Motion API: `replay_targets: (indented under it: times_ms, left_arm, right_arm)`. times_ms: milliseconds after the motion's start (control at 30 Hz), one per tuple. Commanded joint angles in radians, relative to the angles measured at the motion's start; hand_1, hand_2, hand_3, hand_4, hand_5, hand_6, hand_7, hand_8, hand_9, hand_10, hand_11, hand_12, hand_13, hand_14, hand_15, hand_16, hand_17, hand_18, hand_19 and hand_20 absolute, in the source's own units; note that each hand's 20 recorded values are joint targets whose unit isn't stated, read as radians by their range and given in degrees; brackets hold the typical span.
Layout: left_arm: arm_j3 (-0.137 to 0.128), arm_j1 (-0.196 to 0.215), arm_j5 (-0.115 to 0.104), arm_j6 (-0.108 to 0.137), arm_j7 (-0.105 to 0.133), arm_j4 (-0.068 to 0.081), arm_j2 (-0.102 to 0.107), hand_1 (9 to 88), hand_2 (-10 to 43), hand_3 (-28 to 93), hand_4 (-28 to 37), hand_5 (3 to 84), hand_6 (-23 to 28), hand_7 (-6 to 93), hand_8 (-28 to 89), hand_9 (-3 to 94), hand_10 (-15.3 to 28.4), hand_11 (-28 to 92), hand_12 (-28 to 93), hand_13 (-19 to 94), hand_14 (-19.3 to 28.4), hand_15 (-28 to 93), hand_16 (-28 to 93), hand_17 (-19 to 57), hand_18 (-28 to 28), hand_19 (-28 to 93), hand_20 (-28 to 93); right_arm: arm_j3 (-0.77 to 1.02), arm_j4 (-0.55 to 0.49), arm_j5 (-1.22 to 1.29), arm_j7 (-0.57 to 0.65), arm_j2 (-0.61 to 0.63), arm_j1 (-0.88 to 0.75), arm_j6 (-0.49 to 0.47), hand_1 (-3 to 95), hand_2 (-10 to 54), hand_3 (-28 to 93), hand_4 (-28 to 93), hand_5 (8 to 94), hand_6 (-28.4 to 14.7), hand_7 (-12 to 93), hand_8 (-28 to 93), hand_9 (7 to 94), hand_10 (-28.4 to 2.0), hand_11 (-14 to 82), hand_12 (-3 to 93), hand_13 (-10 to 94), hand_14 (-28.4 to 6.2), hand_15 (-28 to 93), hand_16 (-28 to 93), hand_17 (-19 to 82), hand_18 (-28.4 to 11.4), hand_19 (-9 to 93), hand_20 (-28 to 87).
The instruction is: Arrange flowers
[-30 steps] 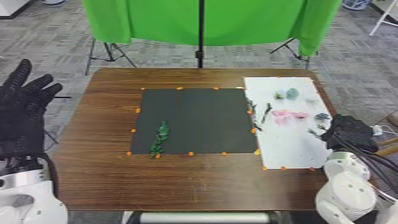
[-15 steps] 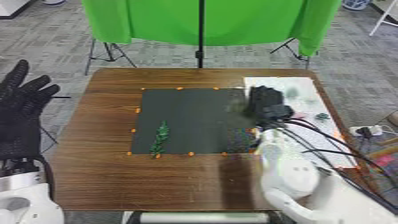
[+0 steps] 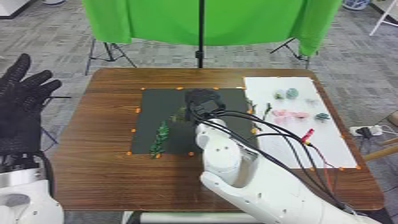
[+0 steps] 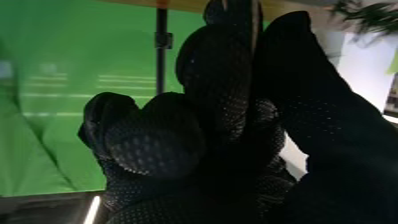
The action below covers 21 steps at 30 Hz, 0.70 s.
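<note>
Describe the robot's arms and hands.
Both arms are glossy white with rounded segments. The left hand and right hand wear black fabric gloves, the right one's textured with small dots. Black cables run along the right arm, with a red piece among them.

A sprig (image 3: 161,137) lies on the mat (image 3: 160,102) (front left); flowers (image 3: 282,117) on the sheet (image 3: 266,87), right.

A leafy green sprig (image 3: 161,139) is lying on the dark mat (image 3: 155,102); pink flowers (image 3: 282,118) and bluish-green blooms (image 3: 291,93) are resting on white paper (image 3: 266,86).
</note>
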Motion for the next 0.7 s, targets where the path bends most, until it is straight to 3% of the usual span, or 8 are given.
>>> replay_targets:
  times_ms: [33,167,233,333,467,533,633,700]
  left_arm:
    - [0.029,-0.037,0.014,-0.008,-0.014,0.008,0.016,23.1,7.7,73,-25.4,33.1,6.4,9.5,-7,32.3,17.9,26,15,22,22.9,52,-4,-10.0,20.7,43,27]
    - [0.033,-0.034,0.011,-0.006,-0.003,0.008,0.021,23.1,7.7,73,-25.4,33.1,6.4,9.6,-7,32.4,17.9,26,15,22,22.8,52,-4,-10.0,20.6,43,27]
    - [0.038,-0.048,0.02,-0.018,-0.009,0.013,0.015,23.1,7.7,73,-25.4,33.1,6.4,9.6,-7,32.4,17.9,26,15,22,22.8,52,-4,-10.0,20.6,43,27]
    - [0.049,-0.071,0.035,-0.041,-0.028,0.021,0.0,23.2,7.7,73,-25.3,33.2,6.4,9.5,-7,32.4,17.9,26,15,22,22.8,52,-4,-10.0,20.6,43,27]
    - [0.06,-0.078,0.034,-0.04,-0.023,0.027,0.001,23.3,7.8,73,-25.2,33.1,6.4,9.5,-7,32.4,17.9,26,15,22,22.8,52,-4,-10.0,20.5,43,27]
    - [0.062,-0.082,0.042,-0.05,-0.028,0.028,-0.009,23.3,7.8,73,-25.1,33.1,6.4,9.5,-7,32.4,17.9,26,15,22,22.7,52,-4,-10.0,20.5,43,27]
    - [0.072,-0.094,0.04,-0.051,-0.025,0.034,-0.003,23.3,7.8,73,-25.0,33.2,6.4,9.6,-7,32.4,17.9,26,15,22,22.8,52,-4,-10.0,20.5,43,27]
    - [0.076,-0.096,0.036,-0.05,-0.021,0.034,0.0,23.3,7.8,73,-24.9,33.2,6.4,9.5,-7,32.4,17.9,26,15,22,22.8,52,-4,-10.0,20.5,43,27]
  right_arm:
    - [-0.005,0.039,-0.058,-0.003,-0.066,-0.014,-0.124,48.3,-9.5,70,-25,93.7,-0.1,27,1,93.7,-10.7,49.6,20.7,90,-8.4,71,21,52,-24.5,93,44]
    - [-0.018,0.041,-0.067,-0.005,-0.072,-0.029,-0.166,47.3,-9.5,71,-24,93.7,-0.2,27,-1,93.7,-10.7,50.3,20.2,90,-8.6,71,21,52,-24.8,93,45]
    - [-0.005,0.051,-0.082,-0.009,-0.085,-0.04,-0.175,46.7,-8.3,71,-24,93.7,-0.2,28,-2,93.7,-10.7,50.3,20.1,90,-8.7,71,21,52,-24.9,93,46]
    - [-0.015,0.071,-0.081,0.003,-0.084,-0.03,-0.154,44.6,-4.6,72,-25,93.7,0.8,27,-8,93.7,-11.0,49.6,20.0,90,-8.6,71,21,52,-24.9,93,45]
    - [-0.022,0.098,-0.097,0.008,-0.092,-0.026,-0.109,44.0,-1.9,71,-25,93.7,1.0,23,-10,93.7,-10.9,48.5,19.6,90,-8.7,70,21,52,-25.0,93,45]
    - [-0.01,0.107,-0.127,0.002,-0.1,-0.038,-0.1,43.7,-0.1,70,-26,93.7,1.2,19,-10,93.7,-10.9,47.3,19.9,90,-8.3,70,21,52,-24.9,93,45]
    - [-0.022,0.122,-0.129,0.019,-0.097,-0.028,-0.046,43.7,0.1,70,-26,93.7,1.0,18,-9,93.7,-10.6,47.1,19.5,90,-8.0,69,21,52,-24.7,93,44]
    - [-0.018,0.122,-0.143,0.027,-0.105,-0.029,-0.075,44.0,0.1,70,-26,93.7,0.9,18,-8,93.7,-10.5,47.4,19.1,91,-7.6,69,20,53,-24.5,93,44]
